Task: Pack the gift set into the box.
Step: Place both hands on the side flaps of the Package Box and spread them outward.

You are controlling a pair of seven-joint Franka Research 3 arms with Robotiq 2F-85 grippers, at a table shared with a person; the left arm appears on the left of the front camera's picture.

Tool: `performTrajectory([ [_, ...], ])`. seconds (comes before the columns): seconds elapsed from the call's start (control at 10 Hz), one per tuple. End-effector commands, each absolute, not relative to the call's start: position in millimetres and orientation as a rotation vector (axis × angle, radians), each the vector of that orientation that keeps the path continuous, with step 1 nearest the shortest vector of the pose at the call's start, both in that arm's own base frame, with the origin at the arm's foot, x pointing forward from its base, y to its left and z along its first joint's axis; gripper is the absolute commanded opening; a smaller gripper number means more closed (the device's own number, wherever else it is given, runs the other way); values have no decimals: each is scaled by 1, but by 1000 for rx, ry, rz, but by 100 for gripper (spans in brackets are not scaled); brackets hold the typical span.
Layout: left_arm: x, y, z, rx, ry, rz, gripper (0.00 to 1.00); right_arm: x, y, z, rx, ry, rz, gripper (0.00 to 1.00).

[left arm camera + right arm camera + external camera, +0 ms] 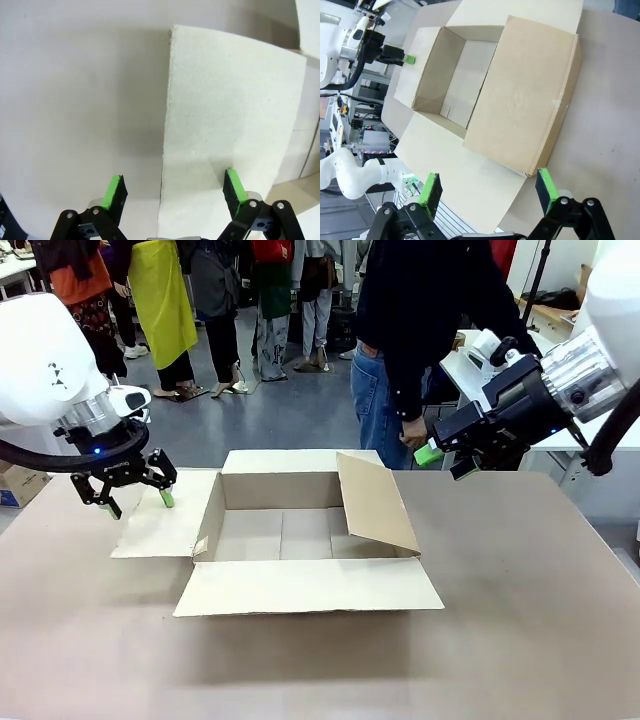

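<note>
The box (281, 490) sits open in the middle of the table, its inside bare. Three flaps lie spread flat and the right flap (375, 502) tilts up over the opening. My left gripper (134, 490) hovers open just above the left flap (230, 115), whose edge runs between the green pads (114, 192). My right gripper (447, 462) hangs open and holds nothing, high beyond the box's far right corner. From its wrist I look down on the box (427, 70) and the raised flap (525, 95). The gift set is out of view.
A person in a dark top and jeans stands at the far table edge, one hand (410, 435) close to my right gripper. Brown tabletop (520, 620) stretches in front and to the right. A white bench (470, 370) stands behind, and people stand farther back.
</note>
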State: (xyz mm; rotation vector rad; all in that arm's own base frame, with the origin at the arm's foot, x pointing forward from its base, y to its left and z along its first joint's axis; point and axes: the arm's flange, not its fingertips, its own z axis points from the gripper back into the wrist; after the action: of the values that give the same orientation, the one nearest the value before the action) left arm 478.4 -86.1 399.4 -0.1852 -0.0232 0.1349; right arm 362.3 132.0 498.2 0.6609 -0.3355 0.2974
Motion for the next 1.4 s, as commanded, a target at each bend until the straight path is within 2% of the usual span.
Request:
performTrajectory([
  [0.0, 477, -92, 409, -180, -56, 140, 100, 362, 134, 500, 661, -331, 285, 100],
  [0.2, 477, -92, 409, -180, -56, 140, 100, 362, 132, 498, 661, -336, 297, 100],
  [0.4, 477, -92, 409, -180, -56, 140, 100, 381, 247, 505, 355, -333, 349, 100],
  [0.6, 477, -92, 409, -180, -56, 140, 100, 382, 315, 486, 9, -324, 310, 100],
  [0.7, 477, -92, 409, -180, -56, 140, 100, 379, 298, 487, 4, -272, 375, 100],
  [0.8, 477, -92, 409, -180, -56, 140, 100, 356, 298, 483, 268, -379, 413, 100],
  [1.0, 477, -92, 409, -180, -56, 140, 100, 360, 338, 467, 33, -314, 494, 100],
  [1.3, 477, -92, 409, -180, -56, 140, 100, 394, 368, 466, 11, -241, 538, 100],
])
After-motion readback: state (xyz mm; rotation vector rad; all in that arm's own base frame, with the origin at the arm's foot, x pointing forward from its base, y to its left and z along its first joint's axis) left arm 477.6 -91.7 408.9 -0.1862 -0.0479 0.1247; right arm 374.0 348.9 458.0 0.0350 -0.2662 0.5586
